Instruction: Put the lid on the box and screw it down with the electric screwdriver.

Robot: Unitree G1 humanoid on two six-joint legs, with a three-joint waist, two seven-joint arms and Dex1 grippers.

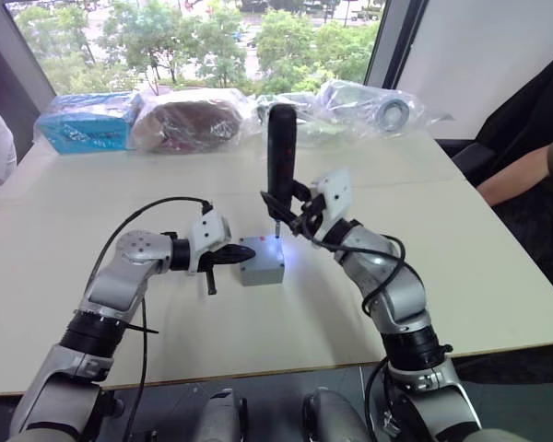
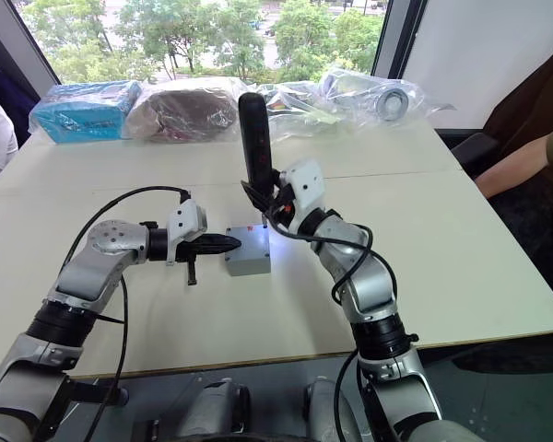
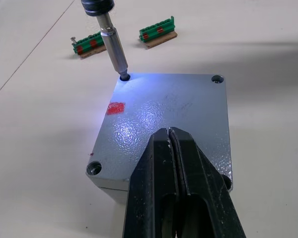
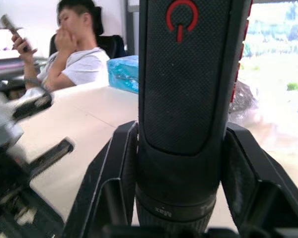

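Left tool: fingers pressed together, tips over the middle of the lid.
Lid: seated on the box, mid-desk; red mark near one corner.
Electric screwdriver: upright, bit in the lid's far corner screw hole, white light on.
Right tool: clamped on the electric screwdriver's body.
Green blocks: two, on the desk beyond the lid.
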